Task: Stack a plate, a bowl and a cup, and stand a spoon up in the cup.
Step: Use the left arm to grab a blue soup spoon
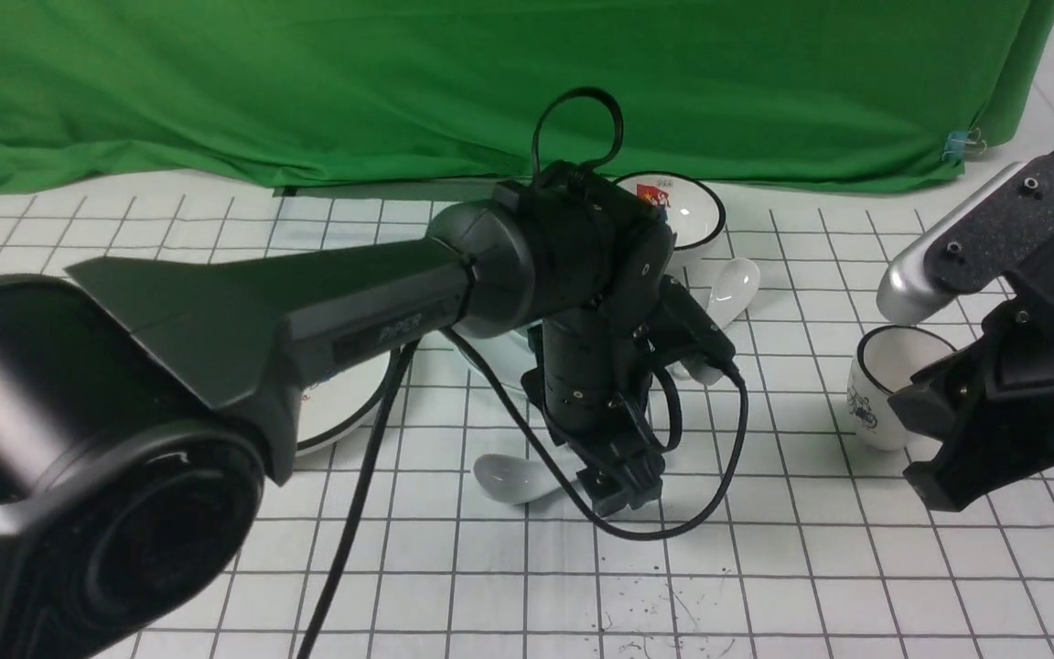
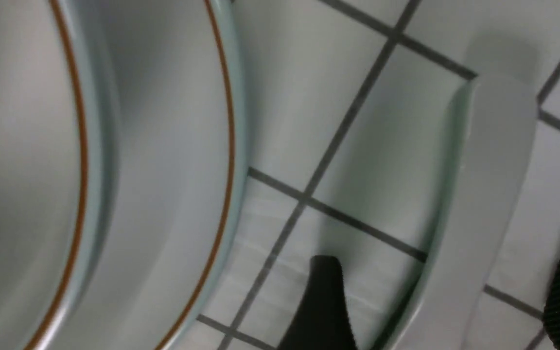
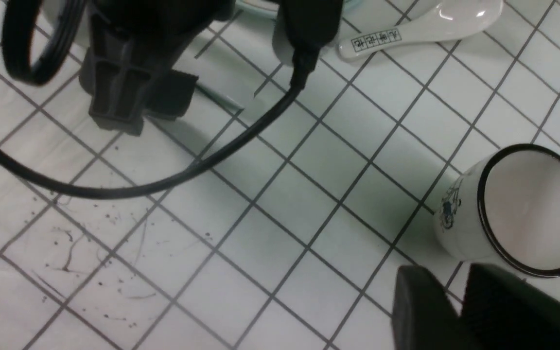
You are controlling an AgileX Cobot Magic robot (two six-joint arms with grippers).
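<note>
Nearby, a printed spoon (image 3: pixel 413 28) and white cup (image 3: pixel 528 209) sit clear of the left gripper (image 2: pixel 444 291), spread wide astride the plain spoon (image 2: pixel 489 184).

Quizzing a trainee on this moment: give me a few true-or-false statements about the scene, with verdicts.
1. The left claw stands open astride the handle of the plain spoon. True.
2. The plain spoon stands in a cup. False: it lies on the table.
3. The black-rimmed cup lies tipped over. False: it stands upright.
4. The printed spoon lies near the red-picture bowl. True.
</note>
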